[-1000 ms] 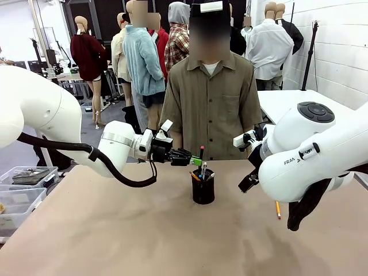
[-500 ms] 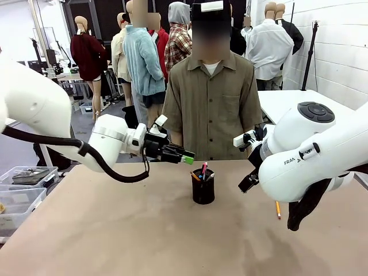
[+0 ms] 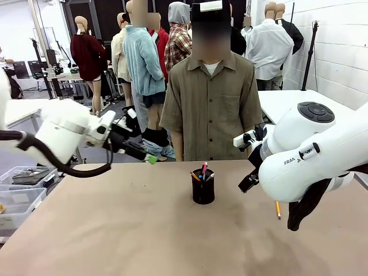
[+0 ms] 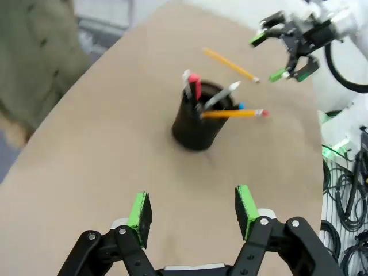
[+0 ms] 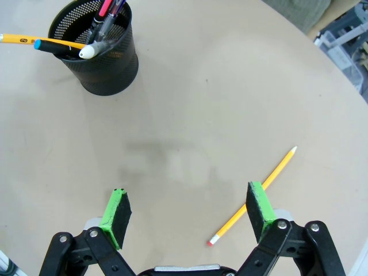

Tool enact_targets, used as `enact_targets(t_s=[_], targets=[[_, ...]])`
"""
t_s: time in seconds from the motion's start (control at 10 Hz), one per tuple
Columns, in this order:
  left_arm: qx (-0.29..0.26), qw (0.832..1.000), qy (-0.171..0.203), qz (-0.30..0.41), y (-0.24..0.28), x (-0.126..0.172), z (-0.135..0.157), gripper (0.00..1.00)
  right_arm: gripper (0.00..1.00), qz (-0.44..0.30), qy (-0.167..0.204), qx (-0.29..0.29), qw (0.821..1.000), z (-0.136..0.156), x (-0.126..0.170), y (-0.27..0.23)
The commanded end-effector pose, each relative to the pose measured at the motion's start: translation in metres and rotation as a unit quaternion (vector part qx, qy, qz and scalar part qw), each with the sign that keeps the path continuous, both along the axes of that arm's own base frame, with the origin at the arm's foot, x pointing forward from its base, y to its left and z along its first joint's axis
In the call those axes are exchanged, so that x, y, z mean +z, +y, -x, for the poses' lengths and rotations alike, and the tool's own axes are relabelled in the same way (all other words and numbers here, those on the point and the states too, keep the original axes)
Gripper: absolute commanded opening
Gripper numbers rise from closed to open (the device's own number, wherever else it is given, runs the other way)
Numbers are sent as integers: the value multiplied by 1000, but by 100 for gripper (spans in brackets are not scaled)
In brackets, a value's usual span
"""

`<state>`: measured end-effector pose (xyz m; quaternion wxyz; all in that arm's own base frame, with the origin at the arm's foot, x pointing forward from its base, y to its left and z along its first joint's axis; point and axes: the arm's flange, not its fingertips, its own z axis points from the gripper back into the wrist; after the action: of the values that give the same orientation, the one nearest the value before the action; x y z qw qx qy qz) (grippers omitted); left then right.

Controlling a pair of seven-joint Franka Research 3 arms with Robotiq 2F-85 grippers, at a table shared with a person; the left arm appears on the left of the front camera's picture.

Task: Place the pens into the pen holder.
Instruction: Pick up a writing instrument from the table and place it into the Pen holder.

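Observation:
The pen holder (image 3: 203,188) is a black mesh cup standing mid-table in front of the person. Several pens stand in it: a dark one with a red end (image 4: 194,89), a silver-grey one (image 4: 222,96) and an orange-yellow one (image 4: 230,114) leaning over the rim. My left gripper (image 3: 150,158) hangs open and empty, well to the left of the cup and above the table's far edge; its wrist view shows its green pads (image 4: 140,211) apart. My right gripper (image 5: 187,214) is open above the table, right of the cup (image 5: 98,53).
A loose yellow pencil (image 3: 278,209) lies on the table right of the cup, beside my right gripper's finger (image 5: 260,208). The person (image 3: 210,109) stands at the far edge behind the cup. Clear plastic bins (image 3: 20,192) sit off the table's left side.
My left gripper let go of the red-ended pen over the cup, opened, and drew back to the left. The pen now stands in the cup. The right arm has not moved.

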<state>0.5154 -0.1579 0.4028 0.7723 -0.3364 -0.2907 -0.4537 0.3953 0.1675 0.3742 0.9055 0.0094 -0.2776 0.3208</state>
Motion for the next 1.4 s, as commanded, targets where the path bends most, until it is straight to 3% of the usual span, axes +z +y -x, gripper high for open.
enact_targets(t_s=[0.0,0.2,0.3,0.5,0.6,0.7,1.3], targets=[[89,992,69,-58,22,5,26,76,100,0,1,0,1000,1,-1,0],[174,972,107,-115,52,3,44,76,100,0,1,0,1000,1,-1,0],[234,956,114,-137,69,1,52,76,100,0,1,0,1000,1,-1,0],[302,928,134,-169,91,-6,64,76,100,0,1,0,1000,1,-1,0],[307,928,137,-163,94,-10,69,76,100,0,1,0,1000,1,-1,0],[276,942,114,-151,92,-17,55,76,100,0,1,0,1000,1,-1,0],[276,942,114,-151,92,-17,55,76,100,0,1,0,1000,1,-1,0]])
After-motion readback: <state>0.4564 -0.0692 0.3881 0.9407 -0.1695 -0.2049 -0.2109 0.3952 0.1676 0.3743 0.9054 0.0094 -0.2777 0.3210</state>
